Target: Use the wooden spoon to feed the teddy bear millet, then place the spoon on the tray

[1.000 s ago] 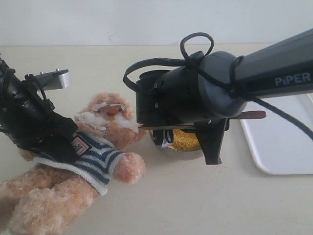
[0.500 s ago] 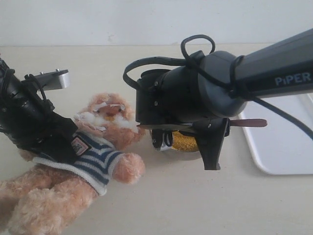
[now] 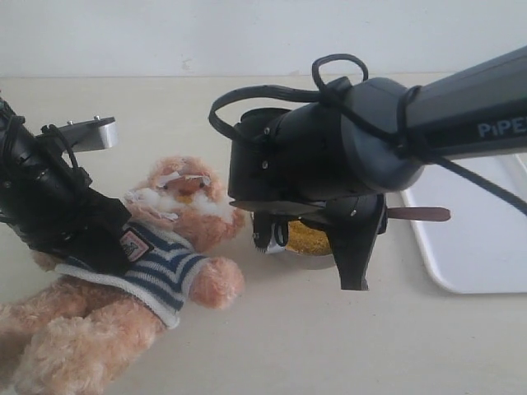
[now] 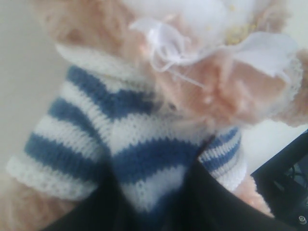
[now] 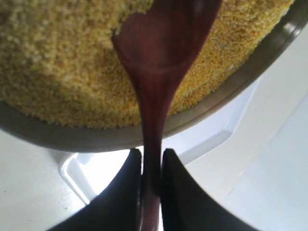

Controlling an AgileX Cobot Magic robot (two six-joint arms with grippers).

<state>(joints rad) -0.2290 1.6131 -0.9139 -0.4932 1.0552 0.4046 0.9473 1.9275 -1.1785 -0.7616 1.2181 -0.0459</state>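
- Right wrist view: the right gripper (image 5: 151, 156) is clamped on the slim handle of the wooden spoon (image 5: 161, 53). The spoon's round bowl hangs over the millet (image 5: 57, 72) in the metal bowl (image 5: 96, 137). I cannot tell whether any grain rides on it.
- Exterior view, against a second ago: the spoon's right handle end has dipped and its left bowl end has come up. It now lies about level, pointing left at the teddy bear (image 3: 169, 259) and stopping just short of its face.
- The right arm has also edged slightly down.
- On the left, the left gripper (image 4: 154, 178) is closed on the bear's striped shirt, propping it up as before.
- The scoop looks still to come. The carry left to the muzzle likely comes after that.
- The tray (image 3: 478, 239) lies at the right, well apart from the bear, and the spoon is not yet on it.
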